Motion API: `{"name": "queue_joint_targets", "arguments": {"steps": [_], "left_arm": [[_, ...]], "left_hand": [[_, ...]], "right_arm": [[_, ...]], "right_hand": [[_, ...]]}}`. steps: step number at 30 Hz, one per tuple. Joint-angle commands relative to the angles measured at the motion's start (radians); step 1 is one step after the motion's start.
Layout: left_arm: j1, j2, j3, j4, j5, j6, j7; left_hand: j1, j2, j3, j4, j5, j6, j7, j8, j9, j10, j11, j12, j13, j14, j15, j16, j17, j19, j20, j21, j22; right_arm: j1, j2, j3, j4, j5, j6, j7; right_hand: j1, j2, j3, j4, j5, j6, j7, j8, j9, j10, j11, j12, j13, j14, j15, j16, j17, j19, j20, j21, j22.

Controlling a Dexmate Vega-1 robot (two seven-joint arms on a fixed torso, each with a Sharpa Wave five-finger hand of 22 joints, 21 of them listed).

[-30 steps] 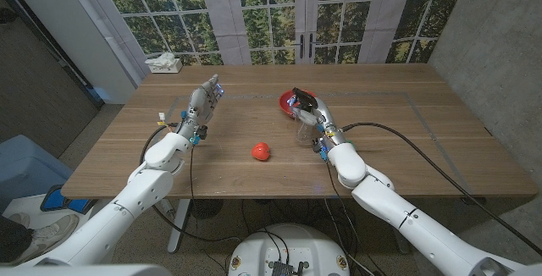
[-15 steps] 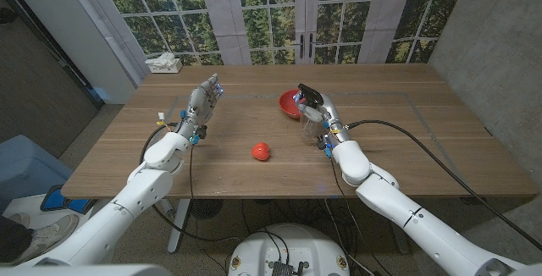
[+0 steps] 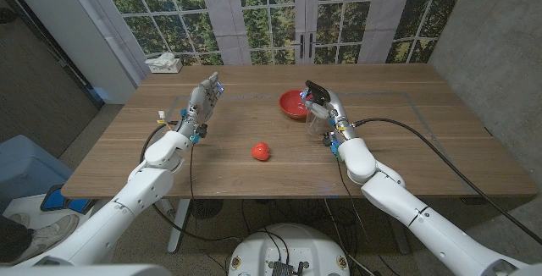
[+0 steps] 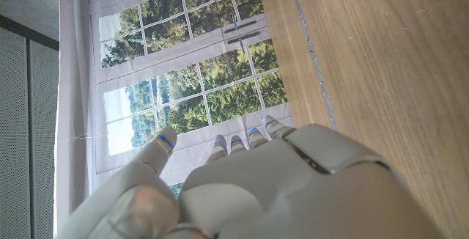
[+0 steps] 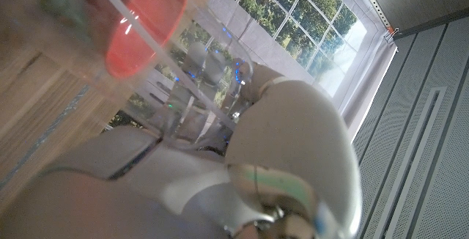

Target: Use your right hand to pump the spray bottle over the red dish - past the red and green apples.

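With the right hand (image 3: 326, 107) grasping the clear bottle (image 3: 317, 120) just at the dish's (image 3: 292, 105) four o'clock, keep the nozzle aimed toward ten o'clock over the rim and squeeze steadily, while the left hand (image 3: 203, 100) waits released, fingers apart.

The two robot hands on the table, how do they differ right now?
The right hand grips a clear spray bottle beside the red dish; the left hand holds nothing, fingers extended. The right is nearer the dish, the left far across. Both are pale and raised above the wooden table.
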Motion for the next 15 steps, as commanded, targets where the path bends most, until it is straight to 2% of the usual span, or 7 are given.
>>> {"name": "queue_joint_targets", "arguments": {"steps": [1,15], "left_arm": [[-0.002,-0.002,0.003,-0.008,0.004,0.004,0.007],[0.007,0.000,0.002,-0.020,0.010,0.003,0.018]], "left_hand": [[0.011,0.079,0.003,-0.004,0.002,-0.002,-0.007,0.001,0.002,-0.055,0.007,0.001,0.003,-0.105,-0.058,-0.002,0.000,0.007,-0.062,-0.006,0.004],[0.011,0.079,0.001,-0.006,0.001,-0.001,-0.007,0.001,0.002,-0.057,0.006,0.001,0.003,-0.105,-0.058,-0.002,0.000,0.008,-0.063,-0.006,0.005]], "right_arm": [[-0.005,-0.021,0.028,-0.011,0.029,-0.003,0.013],[0.024,-0.031,0.038,-0.008,0.078,-0.023,0.059]], "right_hand": [[0.071,0.058,-0.004,0.001,0.004,0.000,-0.007,0.009,0.003,0.010,0.001,-0.001,0.005,0.004,-0.137,0.142,0.033,-0.002,-0.119,0.009,0.000],[0.074,0.058,-0.004,0.000,0.007,0.000,-0.009,0.011,-0.003,0.013,0.003,-0.006,0.009,0.005,-0.136,0.142,0.033,-0.007,-0.118,0.020,-0.018]]}}
